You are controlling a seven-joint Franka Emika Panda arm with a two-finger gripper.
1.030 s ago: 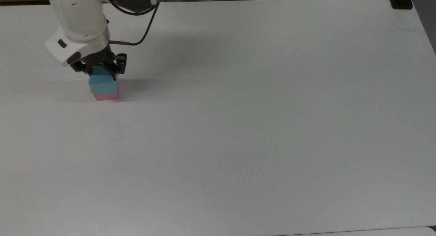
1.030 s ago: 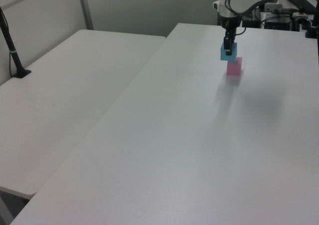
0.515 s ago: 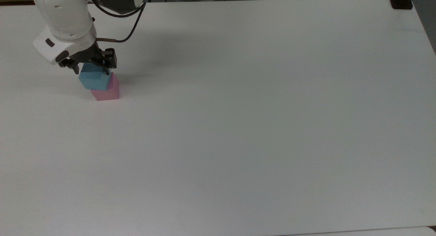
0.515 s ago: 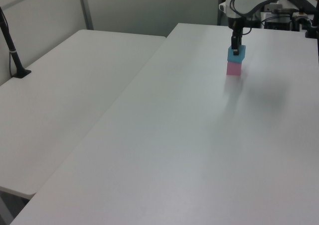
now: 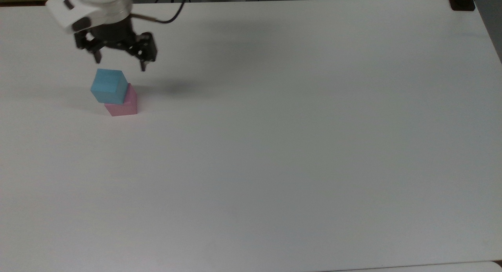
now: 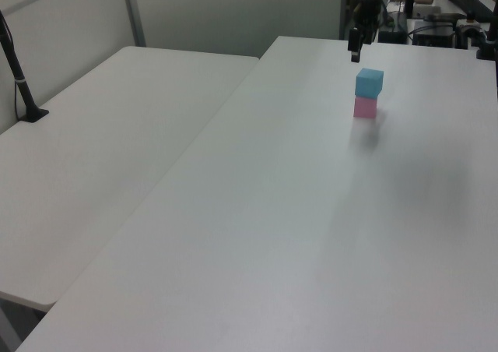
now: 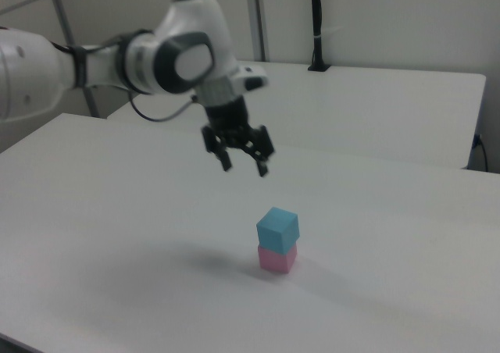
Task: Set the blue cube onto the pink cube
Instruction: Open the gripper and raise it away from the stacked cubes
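My gripper (image 7: 244,165) hangs spread above the blue cube (image 7: 277,228) on the pink cube (image 7: 276,259); I should lift straight, avoiding nudges.

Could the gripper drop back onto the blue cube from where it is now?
Probably yes. The gripper hangs open above the blue cube, which sits free on the pink cube, with nothing between them.
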